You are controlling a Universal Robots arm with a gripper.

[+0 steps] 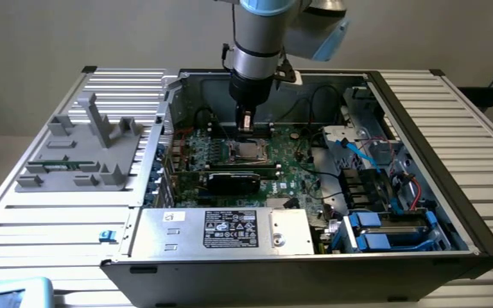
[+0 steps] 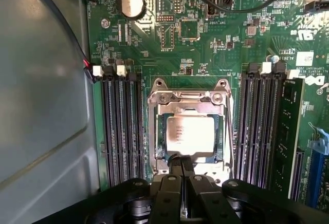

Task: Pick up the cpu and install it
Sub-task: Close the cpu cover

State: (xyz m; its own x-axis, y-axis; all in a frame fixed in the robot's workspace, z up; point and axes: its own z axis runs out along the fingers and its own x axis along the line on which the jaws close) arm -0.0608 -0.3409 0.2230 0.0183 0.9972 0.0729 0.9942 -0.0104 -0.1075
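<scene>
item: cpu (image 2: 189,135), small square chip with a silver-grey metal top, lying flat in the open metal socket frame (image 2: 188,98) near the middle of the green motherboard (image 2: 205,44); seen in the exterior view as a pale square (image 1: 248,150) directly under the arm. fingers (image 2: 181,163): pressed together with no gap between them, nothing held; tips sit at one edge of the cpu, contact cannot be told; in the exterior view they point straight down (image 1: 244,128) just above the socket. arm (image 1: 258,38): upright, silver and pale blue, reaching down into the open computer case (image 1: 435,160). flanking the socket: rows of dark memory slots (image 2: 121,126) on both sides, one green memory stick (image 2: 287,131) seated. also on the board: round coin battery (image 2: 132,3), black cable (image 2: 247,8). in the case nearer the camera: black card (image 1: 233,181), silver box with black label (image 1: 229,230), blue drive brackets (image 1: 375,231). case stands on a slatted metal bench (image 1: 469,122); grey plastic fixture (image 1: 84,151) on the bench at the exterior view's left.
</scene>
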